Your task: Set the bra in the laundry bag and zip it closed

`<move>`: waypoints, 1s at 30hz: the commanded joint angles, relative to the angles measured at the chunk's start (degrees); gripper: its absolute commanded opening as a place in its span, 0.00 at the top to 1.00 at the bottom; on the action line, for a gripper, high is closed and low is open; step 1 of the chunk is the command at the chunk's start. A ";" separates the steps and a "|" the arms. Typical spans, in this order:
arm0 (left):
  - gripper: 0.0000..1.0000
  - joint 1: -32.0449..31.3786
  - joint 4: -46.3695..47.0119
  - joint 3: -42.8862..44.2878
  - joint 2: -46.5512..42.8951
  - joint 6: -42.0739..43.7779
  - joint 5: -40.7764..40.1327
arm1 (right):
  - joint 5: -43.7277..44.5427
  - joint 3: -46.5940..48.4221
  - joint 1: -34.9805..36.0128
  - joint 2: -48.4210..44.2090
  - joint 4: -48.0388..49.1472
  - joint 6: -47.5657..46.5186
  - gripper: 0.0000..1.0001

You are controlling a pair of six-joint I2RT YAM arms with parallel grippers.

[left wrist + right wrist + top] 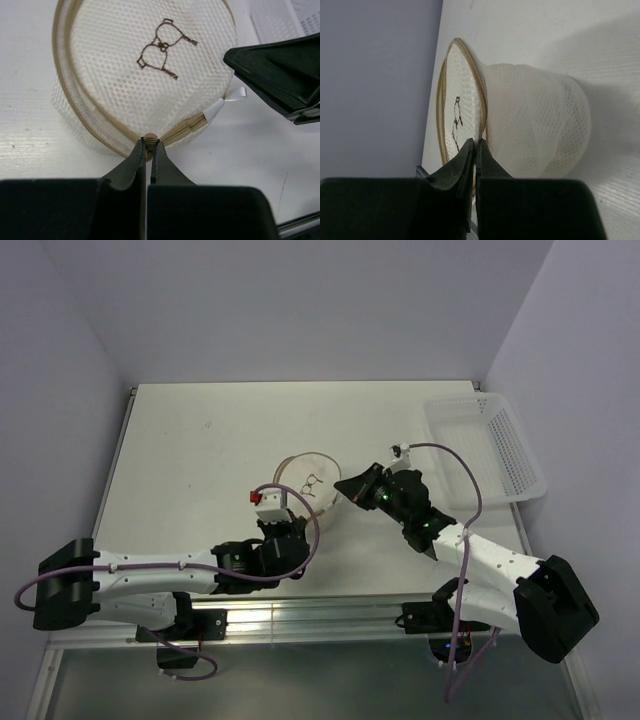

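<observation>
The bra cannot be made out through the mesh. The laundry bag (305, 480) is held up above the desk (200, 430), directly ahead of both end effectors. The left end effector (151, 142) is clamped on its near rim. The right end effector (475, 145) is pinched shut on the rim's right side, its forearm held low.

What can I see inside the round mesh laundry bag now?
Through the mesh of the laundry bag only something pale white shows, its shape unclear. The printed round face covers the top; the bra cannot be made out.
</observation>
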 commanded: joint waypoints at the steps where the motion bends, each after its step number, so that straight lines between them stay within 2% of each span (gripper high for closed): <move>1: 1.00 -0.48 -14.84 0.15 -3.46 -1.90 -6.95 | 0.99 3.71 -8.40 -1.04 2.50 -4.40 1.00; 4: 1.00 0.13 -9.77 0.15 -5.83 3.45 -6.96 | -2.79 8.89 -10.00 0.10 -3.66 -10.29 1.00; 6: 1.00 0.13 -4.94 0.32 -6.28 8.09 -4.08 | -5.17 11.98 -10.00 1.50 -9.20 -13.89 0.99; 7: 1.00 0.13 0.74 0.41 -5.67 9.69 -2.66 | -6.31 13.39 -10.00 1.68 -9.73 -14.35 0.69; 8: 1.00 0.13 3.41 0.67 -4.88 12.14 -1.34 | -7.71 13.92 -9.92 1.68 -11.04 -14.61 0.49; 9: 1.00 0.13 4.65 1.81 -4.01 12.60 -0.11 | -7.64 14.36 -9.92 1.42 -11.84 -15.05 0.32; 10: 1.00 0.13 7.19 2.52 -1.65 13.56 0.25 | -7.72 14.45 -9.92 0.98 -12.37 -15.40 0.21; 11: 1.00 0.13 10.52 3.31 -0.32 14.88 0.77 | -7.99 14.54 -9.83 -0.07 -13.24 -15.84 0.21; 14: 1.00 0.39 12.31 6.21 2.94 16.38 1.92 | -7.20 13.49 -9.83 -2.61 -14.48 -16.20 0.21; 19: 0.99 3.82 10.82 7.09 3.30 11.91 10.44 | -2.47 11.21 -9.74 -4.03 -17.12 -17.78 0.21; 22: 0.90 4.97 8.79 9.29 4.00 10.32 13.52 | 0.43 8.66 -9.65 -6.31 -18.17 -17.08 0.21; 23: 0.80 5.05 9.23 10.07 4.18 10.41 16.05 | 1.41 7.87 -9.30 -7.97 -18.17 -16.03 0.21; 26: 0.67 5.05 9.15 12.27 5.58 11.19 17.91 | 3.00 4.71 -7.37 -10.01 -16.60 -12.26 0.23; 29: 0.63 5.14 8.62 14.11 7.16 14.78 16.78 | 3.43 1.10 -3.60 -10.62 -11.52 -6.47 0.30; 30: 0.63 5.23 9.14 14.39 7.34 16.71 17.56 | 3.79 -0.21 -2.46 -10.71 -10.36 -5.40 0.35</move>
